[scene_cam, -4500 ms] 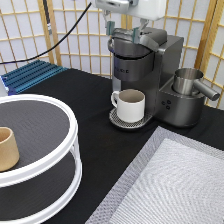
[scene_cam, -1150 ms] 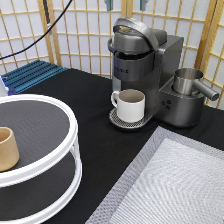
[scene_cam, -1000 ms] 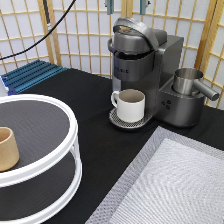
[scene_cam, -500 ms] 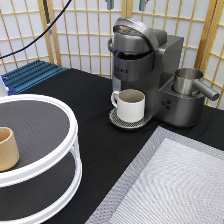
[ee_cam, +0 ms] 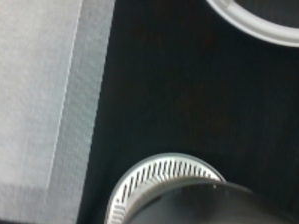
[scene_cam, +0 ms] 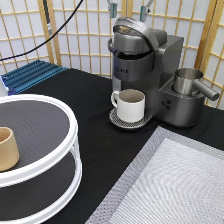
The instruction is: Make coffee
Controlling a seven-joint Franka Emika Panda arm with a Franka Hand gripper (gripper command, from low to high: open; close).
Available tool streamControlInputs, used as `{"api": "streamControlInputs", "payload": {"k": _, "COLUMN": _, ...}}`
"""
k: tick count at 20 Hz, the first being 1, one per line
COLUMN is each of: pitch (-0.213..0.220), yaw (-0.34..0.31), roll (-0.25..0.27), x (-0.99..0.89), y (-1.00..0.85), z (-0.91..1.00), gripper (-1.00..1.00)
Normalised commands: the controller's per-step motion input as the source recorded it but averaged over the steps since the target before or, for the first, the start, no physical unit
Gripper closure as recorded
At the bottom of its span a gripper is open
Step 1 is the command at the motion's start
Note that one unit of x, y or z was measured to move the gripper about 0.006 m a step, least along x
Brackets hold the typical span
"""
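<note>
The grey coffee machine [scene_cam: 145,60] stands at the back of the table with its lid [scene_cam: 131,26] partly raised over the brew head. A cream-white handled mug [scene_cam: 131,105] sits on the machine's round drip tray [scene_cam: 120,121]. Only the two fingertips of my gripper [scene_cam: 129,9] show at the exterior view's top edge, above the lid. They are spread apart with nothing between them. The coffee pod is not in view. The wrist view looks down on the drip tray's grille [ee_cam: 165,172] and the dark machine top [ee_cam: 198,205].
A white two-tier turntable [scene_cam: 70,145] at the exterior view's left carries a tan handleless cup [scene_cam: 7,148]. A metal jug [scene_cam: 187,82] sits on the machine's right side. A grey mat [scene_cam: 170,185] covers the bottom right. A blue rack [scene_cam: 30,75] lies at the back left.
4.5 s ago the gripper was low, right over the machine's lid. It has risen to the top edge of the view. The mug and cup have not moved.
</note>
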Motion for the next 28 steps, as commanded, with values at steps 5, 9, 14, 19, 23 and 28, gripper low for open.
{"api": "streamControlInputs", "payload": {"k": 5, "pitch": 0.000, "yaw": -0.030, "roll": -0.100, "x": 0.52, "y": 0.10, "z": 0.50, "gripper": -1.00}}
{"api": "streamControlInputs", "payload": {"k": 9, "pitch": 0.000, "yaw": 0.000, "roll": -0.009, "x": 0.28, "y": -0.01, "z": -0.11, "gripper": -1.00}}
{"api": "streamControlInputs", "payload": {"k": 14, "pitch": 0.026, "yaw": 0.031, "roll": 0.001, "x": 0.24, "y": -0.08, "z": -0.58, "gripper": -1.00}}
{"api": "streamControlInputs", "payload": {"k": 19, "pitch": 0.063, "yaw": 0.011, "roll": 0.000, "x": 0.09, "y": -0.25, "z": -0.22, "gripper": -1.00}}
{"api": "streamControlInputs", "payload": {"k": 23, "pitch": 0.080, "yaw": -0.020, "roll": 0.000, "x": 0.00, "y": -0.36, "z": 0.26, "gripper": -1.00}}
{"api": "streamControlInputs", "payload": {"k": 28, "pitch": 0.038, "yaw": -0.054, "roll": -0.010, "x": 0.00, "y": 0.25, "z": 0.26, "gripper": -1.00}}
